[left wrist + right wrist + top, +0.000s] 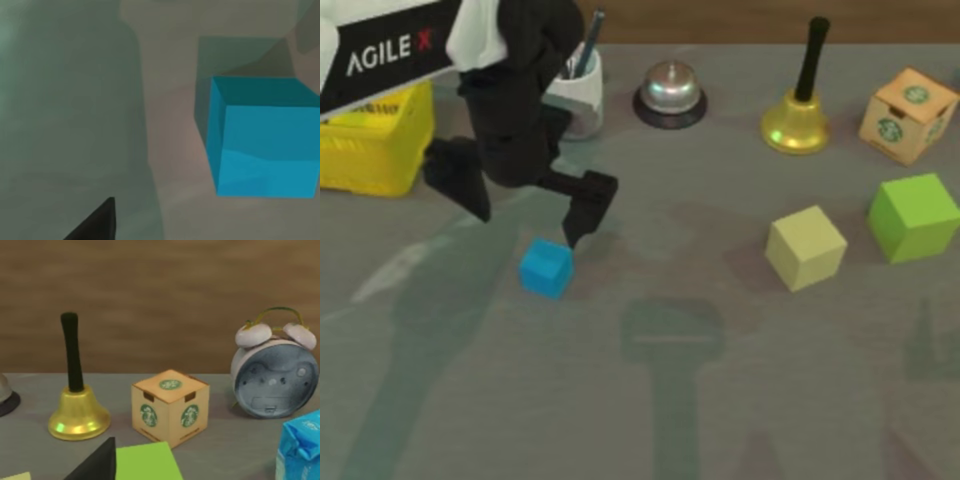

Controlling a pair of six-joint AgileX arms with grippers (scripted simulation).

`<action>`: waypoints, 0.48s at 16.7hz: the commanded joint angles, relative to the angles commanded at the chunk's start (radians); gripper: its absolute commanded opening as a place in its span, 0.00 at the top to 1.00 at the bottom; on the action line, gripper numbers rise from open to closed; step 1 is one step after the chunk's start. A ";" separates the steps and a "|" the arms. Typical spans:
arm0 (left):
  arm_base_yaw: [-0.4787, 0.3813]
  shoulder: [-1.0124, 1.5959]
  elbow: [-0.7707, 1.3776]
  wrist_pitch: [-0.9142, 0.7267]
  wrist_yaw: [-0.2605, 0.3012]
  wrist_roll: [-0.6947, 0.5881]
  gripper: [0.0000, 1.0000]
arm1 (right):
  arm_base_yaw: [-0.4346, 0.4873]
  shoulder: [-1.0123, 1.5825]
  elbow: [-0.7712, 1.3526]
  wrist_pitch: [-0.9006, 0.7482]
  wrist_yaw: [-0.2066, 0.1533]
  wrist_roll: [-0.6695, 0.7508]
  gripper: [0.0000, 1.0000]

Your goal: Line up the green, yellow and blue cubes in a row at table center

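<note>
Blue cube (545, 267) sits left of table centre, loose on the table (650, 400). Left gripper (525, 215) hangs just above it, fingers spread wide, one tip near the cube's far corner, nothing held. Yellow cube (806, 247) and green cube (914, 216) sit side by side on the right, close but not touching, well apart from the blue one. No row yet; I'd judge all three placements remain. Count: one cube per colour, three total. Far edge: one tan logo cube (908, 114), one hand bell (798, 118). Right gripper: state can't tell.
</note>
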 joint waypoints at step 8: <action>0.003 0.015 -0.030 0.041 0.000 0.003 0.00 | 0.000 0.000 0.000 0.000 0.000 0.000 0.00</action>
